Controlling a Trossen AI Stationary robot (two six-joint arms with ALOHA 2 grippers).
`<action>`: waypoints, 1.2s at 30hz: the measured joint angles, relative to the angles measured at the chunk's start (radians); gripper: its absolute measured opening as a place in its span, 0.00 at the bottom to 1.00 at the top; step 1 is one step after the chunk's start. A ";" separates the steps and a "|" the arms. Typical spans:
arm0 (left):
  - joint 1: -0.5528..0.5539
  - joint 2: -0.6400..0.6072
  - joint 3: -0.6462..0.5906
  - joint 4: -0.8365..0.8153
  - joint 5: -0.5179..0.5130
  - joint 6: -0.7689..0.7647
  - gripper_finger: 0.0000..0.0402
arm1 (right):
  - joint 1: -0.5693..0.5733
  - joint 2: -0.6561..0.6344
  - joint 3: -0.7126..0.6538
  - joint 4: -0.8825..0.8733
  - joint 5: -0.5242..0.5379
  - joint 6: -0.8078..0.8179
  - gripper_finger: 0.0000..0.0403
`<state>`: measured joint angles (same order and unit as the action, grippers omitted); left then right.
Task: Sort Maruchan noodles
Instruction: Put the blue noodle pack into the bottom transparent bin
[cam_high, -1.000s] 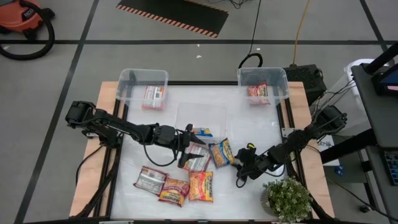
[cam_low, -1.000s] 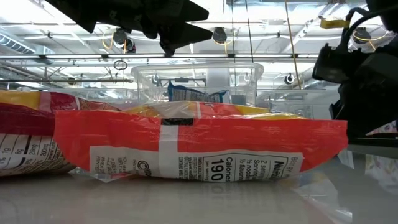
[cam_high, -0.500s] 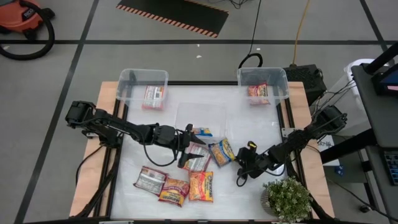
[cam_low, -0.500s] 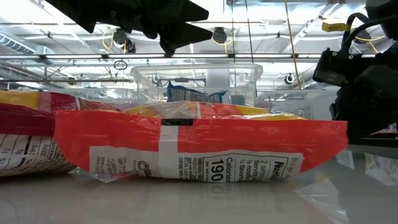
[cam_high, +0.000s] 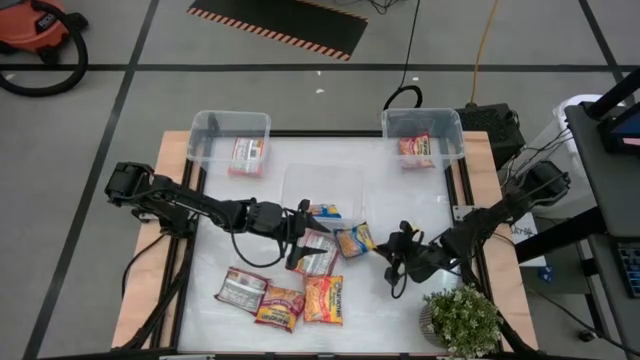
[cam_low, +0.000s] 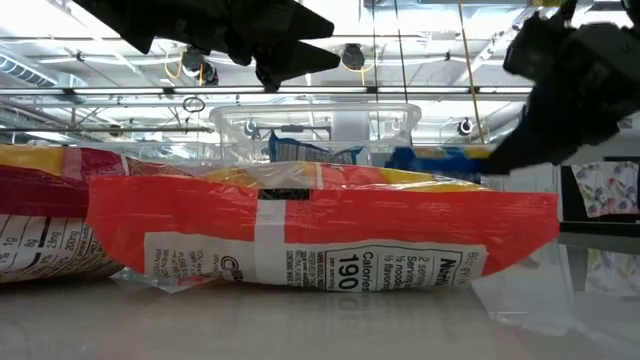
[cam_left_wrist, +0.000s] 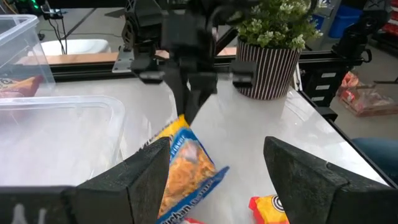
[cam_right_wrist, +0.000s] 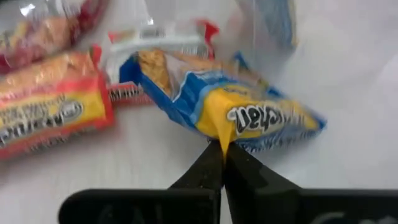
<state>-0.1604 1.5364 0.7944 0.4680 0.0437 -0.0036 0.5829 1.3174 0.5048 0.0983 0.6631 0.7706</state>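
Maruchan noodles: packets are lying across the white table (cam_high: 420, 190); a silver-grey one (cam_high: 241, 290), a red-pink one (cam_high: 280, 307) and an orange-yellow one (cam_high: 323, 299) are sitting in a row near the front edge.
Blue-yellow packet (cam_high: 354, 241): is being pinched at one edge, just right of the table's centre; it is tilting up off the surface in the left wrist view (cam_left_wrist: 186, 163).
Right gripper (cam_high: 384, 247): is clamping its fingers fully together on the edge of the blue-yellow packet (cam_right_wrist: 249, 118); the fingertips (cam_right_wrist: 219, 163) are meeting on the yellow wrapper.
Left gripper (cam_high: 300, 240): is hovering with jaws spread wide over the packets at the table's centre, holding nothing.
Centre bin (cam_high: 322, 180): is sitting clear-walled behind the left gripper; a blue packet (cam_low: 305, 152) is showing through it in the low view.
Left rear bin (cam_high: 230, 140): is holding one packet.
Right rear bin (cam_high: 422, 137): is holding one packet.
Potted plant (cam_high: 461, 320): is standing at the table's front right corner.
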 joint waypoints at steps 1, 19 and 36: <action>0.000 0.000 0.000 -0.003 0.000 0.000 0.65 | 0.001 -0.011 0.004 -0.001 0.019 -0.012 0.00; -0.001 -0.054 0.001 -0.035 0.000 -0.001 0.65 | 0.008 -0.061 0.260 -0.005 0.069 -0.418 0.00; 0.004 -0.459 0.000 -0.497 -0.128 0.034 0.65 | -0.155 -0.118 0.466 0.008 0.090 -0.764 0.00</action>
<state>-0.1568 1.0770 0.7948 -0.0294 -0.0847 0.0305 0.4276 1.1995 0.9708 0.1061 0.7526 0.0065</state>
